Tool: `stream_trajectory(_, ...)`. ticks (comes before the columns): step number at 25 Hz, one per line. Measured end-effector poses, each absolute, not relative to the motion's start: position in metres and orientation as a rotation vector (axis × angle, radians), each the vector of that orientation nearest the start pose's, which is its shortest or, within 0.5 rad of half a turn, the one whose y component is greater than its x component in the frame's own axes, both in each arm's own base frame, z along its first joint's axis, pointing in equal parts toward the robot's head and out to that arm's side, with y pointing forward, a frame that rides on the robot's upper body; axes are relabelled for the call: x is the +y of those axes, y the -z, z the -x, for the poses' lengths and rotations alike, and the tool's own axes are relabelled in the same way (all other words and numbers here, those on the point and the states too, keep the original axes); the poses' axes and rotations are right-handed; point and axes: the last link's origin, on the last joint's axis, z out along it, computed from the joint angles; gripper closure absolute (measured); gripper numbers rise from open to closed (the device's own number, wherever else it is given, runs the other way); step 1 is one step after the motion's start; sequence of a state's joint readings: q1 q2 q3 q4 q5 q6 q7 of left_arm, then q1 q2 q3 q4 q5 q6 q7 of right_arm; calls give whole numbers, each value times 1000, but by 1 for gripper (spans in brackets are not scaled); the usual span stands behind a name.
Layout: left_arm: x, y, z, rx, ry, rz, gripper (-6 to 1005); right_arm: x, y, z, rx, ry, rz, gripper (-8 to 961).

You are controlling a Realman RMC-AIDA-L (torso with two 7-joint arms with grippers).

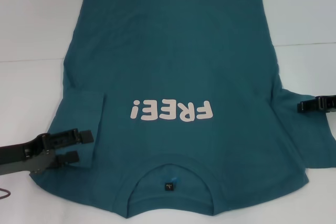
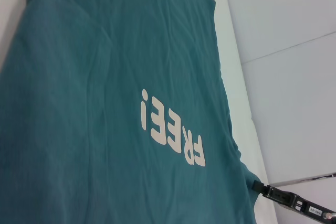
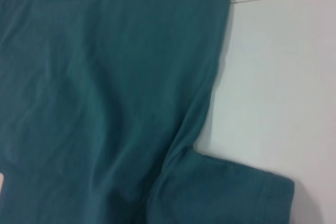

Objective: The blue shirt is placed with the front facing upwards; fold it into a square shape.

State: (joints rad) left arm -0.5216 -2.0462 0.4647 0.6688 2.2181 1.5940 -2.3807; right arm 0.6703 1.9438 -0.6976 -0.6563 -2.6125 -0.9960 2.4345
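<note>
The blue shirt (image 1: 173, 66) lies flat, front up, on the white table, its collar (image 1: 170, 163) nearest me and the pale "FREE!" print (image 1: 170, 110) upside down. Its left sleeve (image 1: 84, 114) is folded inward onto the body. The right sleeve (image 1: 310, 135) still spreads outward. My left gripper (image 1: 85, 146) hovers open at the shirt's near left edge, holding nothing. My right gripper (image 1: 302, 106) sits over the right sleeve near the armpit. The left wrist view shows the shirt (image 2: 105, 103) and the right gripper (image 2: 262, 188). The right wrist view shows the body (image 3: 94, 77) and the sleeve (image 3: 226, 192).
The white table (image 1: 31, 24) extends around the shirt, with a seam line (image 1: 304, 43) across it. A small dark label (image 1: 168, 186) sits inside the collar. A thin cable (image 1: 4, 192) loops at the near left edge.
</note>
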Motion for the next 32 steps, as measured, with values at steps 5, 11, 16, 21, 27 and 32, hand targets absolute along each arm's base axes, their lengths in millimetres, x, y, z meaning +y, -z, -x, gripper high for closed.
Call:
stream_trajectory(5, 323, -27, 299, -2043, 772, 2125, 53, 408, -67, -342, 1493, -25, 1897, 300)
stream_trajectory(11, 323, -27, 299, -2044, 773, 2126, 53, 409, -64, -339, 1506, -48, 1900, 302)
stream_trajectory(16, 323, -27, 299, -2046, 773, 2125, 53, 409, -64, -337, 1508, -47, 1910, 445)
stream_trajectory(21, 323, -27, 298, -2047, 774, 2127, 53, 409, -67, -335, 1516, -46, 1925, 633)
stream_trajectory(27, 323, -27, 298, -2049, 773, 2126, 53, 410, -71, -334, 1537, -44, 1910, 809)
stream_trajectory(32, 322, -27, 299, -2055, 774, 2121, 53, 413, -75, -331, 1540, -52, 1895, 919)
